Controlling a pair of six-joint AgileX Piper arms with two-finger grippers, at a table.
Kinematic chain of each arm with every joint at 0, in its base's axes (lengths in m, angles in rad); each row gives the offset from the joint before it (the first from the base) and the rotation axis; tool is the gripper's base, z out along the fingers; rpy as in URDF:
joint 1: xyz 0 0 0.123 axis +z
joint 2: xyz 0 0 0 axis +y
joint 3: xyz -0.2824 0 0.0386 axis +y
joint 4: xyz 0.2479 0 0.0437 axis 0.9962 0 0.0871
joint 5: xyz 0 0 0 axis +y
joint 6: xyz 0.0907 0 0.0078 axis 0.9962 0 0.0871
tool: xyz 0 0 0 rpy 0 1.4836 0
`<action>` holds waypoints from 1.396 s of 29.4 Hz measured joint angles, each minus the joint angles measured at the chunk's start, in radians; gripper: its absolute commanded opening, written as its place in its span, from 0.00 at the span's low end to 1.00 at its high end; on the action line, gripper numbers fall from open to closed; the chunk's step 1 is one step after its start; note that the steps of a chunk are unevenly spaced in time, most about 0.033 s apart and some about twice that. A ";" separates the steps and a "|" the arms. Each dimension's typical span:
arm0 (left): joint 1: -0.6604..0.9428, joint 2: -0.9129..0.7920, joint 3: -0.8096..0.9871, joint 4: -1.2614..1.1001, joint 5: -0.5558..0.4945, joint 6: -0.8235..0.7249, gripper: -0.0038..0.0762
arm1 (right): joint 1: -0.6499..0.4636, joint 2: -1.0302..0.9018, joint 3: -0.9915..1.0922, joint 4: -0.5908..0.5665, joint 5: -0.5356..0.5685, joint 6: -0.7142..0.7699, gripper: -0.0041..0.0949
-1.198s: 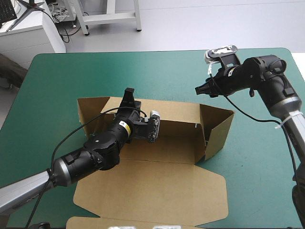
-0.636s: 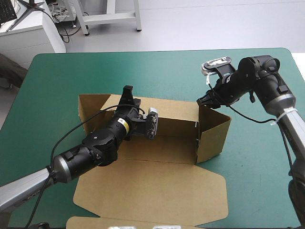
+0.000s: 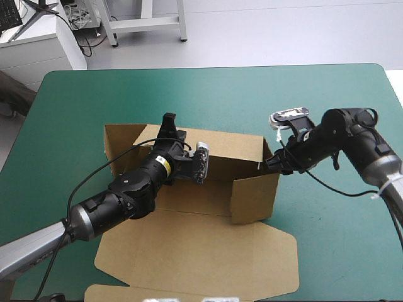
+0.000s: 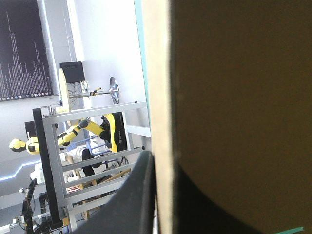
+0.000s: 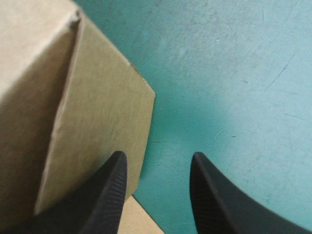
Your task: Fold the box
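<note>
Brown box (image 3: pixel 201 251), rear and right walls raised, lid flat, is located at the middle of the table (image 3: pixel 88 100). Its rear wall is clamped by the left gripper (image 3: pixel 169 123); the right gripper (image 5: pixel 157 161) is held, fingers apart, against the right wall.

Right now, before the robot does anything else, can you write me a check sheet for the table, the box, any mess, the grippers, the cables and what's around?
surface: teal-green table, cover smooth
job's things: brown box part folded; far wall upright, right side flap turned inward, lid lying flat toward the robot
clutter: nothing seen
grippers: left gripper shut on the far wall's top edge; right gripper open at the box's right corner, one finger right beside the board
cables: black cable looping along each arm
surroundings: grey floor, white cabinet and white metal frame beyond the table
</note>
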 measured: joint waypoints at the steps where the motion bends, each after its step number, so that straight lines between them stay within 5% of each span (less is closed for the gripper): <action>1: 0.000 0.000 0.001 0.000 0.000 0.000 0.04 | 0.000 -0.020 0.026 0.013 -0.017 -0.004 0.42; 16: 0.000 0.001 0.001 0.000 0.001 -0.001 0.04 | 0.193 -0.231 0.261 0.065 -0.214 -0.056 0.42; 41: 0.002 0.001 0.001 0.000 0.002 -0.019 0.04 | 0.223 -0.112 0.284 -0.021 -0.496 0.099 0.38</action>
